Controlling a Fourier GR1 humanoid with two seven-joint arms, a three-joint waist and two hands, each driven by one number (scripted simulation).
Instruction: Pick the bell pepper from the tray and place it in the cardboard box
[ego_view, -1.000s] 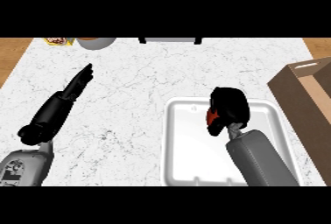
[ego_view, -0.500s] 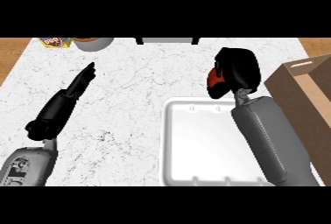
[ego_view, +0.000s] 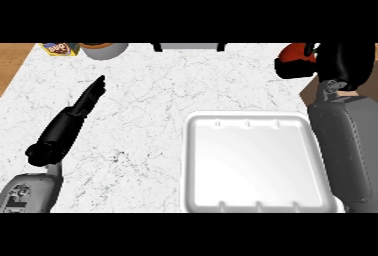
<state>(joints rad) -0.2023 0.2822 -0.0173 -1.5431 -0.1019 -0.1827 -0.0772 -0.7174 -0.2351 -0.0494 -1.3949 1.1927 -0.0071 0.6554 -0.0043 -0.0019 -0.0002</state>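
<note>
A red bell pepper (ego_view: 294, 61) is held up at the far right of the counter, with my right hand (ego_view: 347, 62) curled round it and covering its right side. The white tray (ego_view: 255, 165) lies below it at the centre right, nothing inside. Only a brown corner of the cardboard box (ego_view: 310, 91) shows at the right edge, behind my right forearm. My left hand (ego_view: 88, 97) rests on the left of the counter with fingers straight, holding nothing.
A small packet (ego_view: 60, 48) and a grey-and-orange bowl (ego_view: 103, 49) sit at the far left back edge. A grey object (ego_view: 188, 46) stands at the back centre. White marble counter (ego_view: 170, 90) stretches between the hands.
My right hand has lifted the pepper out of the tray and carried it away from me and to the right, towards the box. The left hand has stayed put.
</note>
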